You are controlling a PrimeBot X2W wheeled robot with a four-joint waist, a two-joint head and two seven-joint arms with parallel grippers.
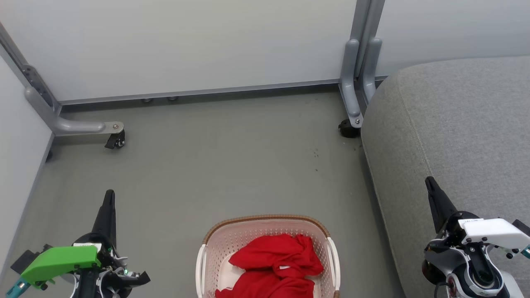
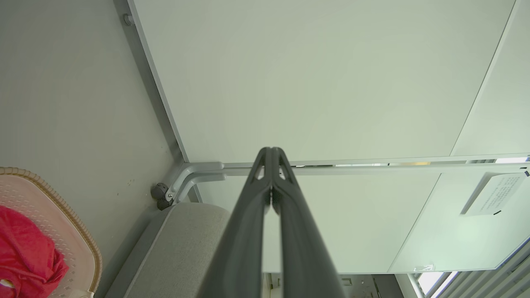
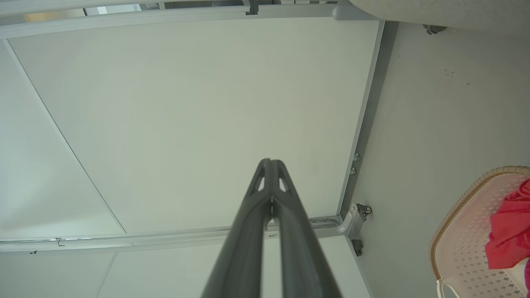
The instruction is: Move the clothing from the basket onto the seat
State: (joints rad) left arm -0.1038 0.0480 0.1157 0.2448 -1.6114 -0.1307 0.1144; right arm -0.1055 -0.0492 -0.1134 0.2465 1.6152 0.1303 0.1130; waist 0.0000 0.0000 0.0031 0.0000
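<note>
Nothing had reached the large light grey upholstered seat [image 1: 455, 124] at the frame's right: the bright red soft garments [image 1: 275, 265] lay heaped in the cream perforated plastic basket [image 1: 265, 218] at bottom centre, while my left fingers [image 1: 108, 215] and right fingers [image 1: 438, 205] were each pressed together, holding nothing.

Smooth matte grey-green floor [image 1: 232, 165], with a few dark specks [image 1: 316, 155] toward its right side. On it, bottom centre: cream perforated plastic basket with brown woven-look rim [image 1: 265, 217]. Along the right: large light grey upholstered cushion [image 1: 455, 124]. At the back, grey metal partition feet [image 1: 83, 126] on black casters [image 1: 349, 129].
</note>
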